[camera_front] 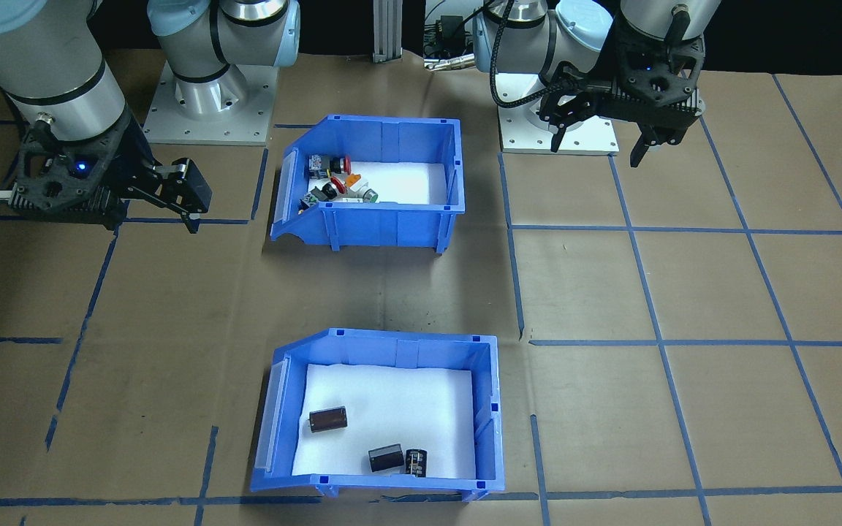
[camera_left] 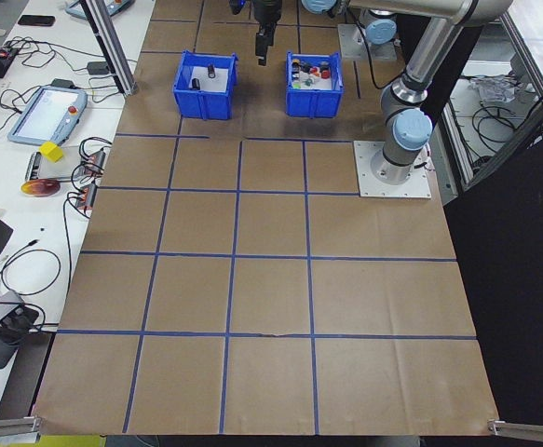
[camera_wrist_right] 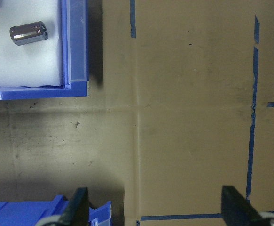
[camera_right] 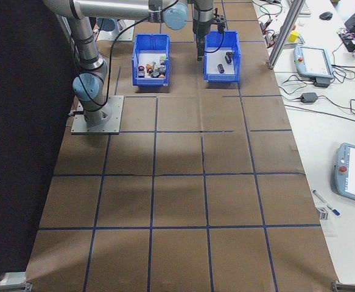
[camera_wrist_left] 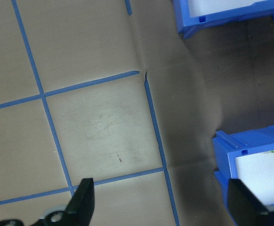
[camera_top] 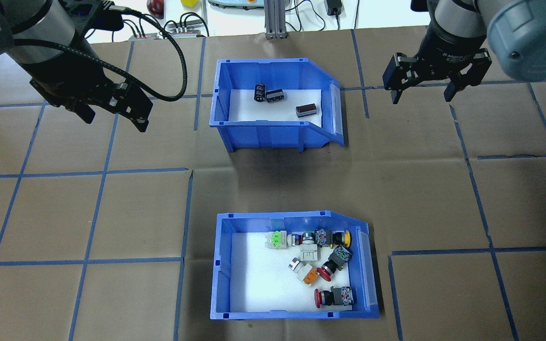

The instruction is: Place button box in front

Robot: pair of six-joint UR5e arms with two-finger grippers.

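The button box (camera_top: 221, 265), a blue bin with white foam and coloured push-buttons (camera_top: 323, 258), stands on the robot's side of the table (camera_front: 370, 215). Its twin with black cylinders (camera_top: 263, 128) stands on the far side, with a bare gap between the two. My left gripper (camera_top: 114, 118) hovers open and empty above the table to the left of the cylinder bin. My right gripper (camera_top: 421, 94) hangs open and empty to that bin's right. A corner of the button box (camera_wrist_left: 230, 157) shows in the left wrist view, and its edge (camera_wrist_right: 28, 214) in the right wrist view.
Brown paper with a blue tape grid (camera_top: 107, 170) covers the table. The arm bases (camera_front: 209, 109) stand behind the button box. Cables and a metal post (camera_top: 273, 19) line the far edge. Tablets and cables (camera_left: 47, 112) lie on the side bench.
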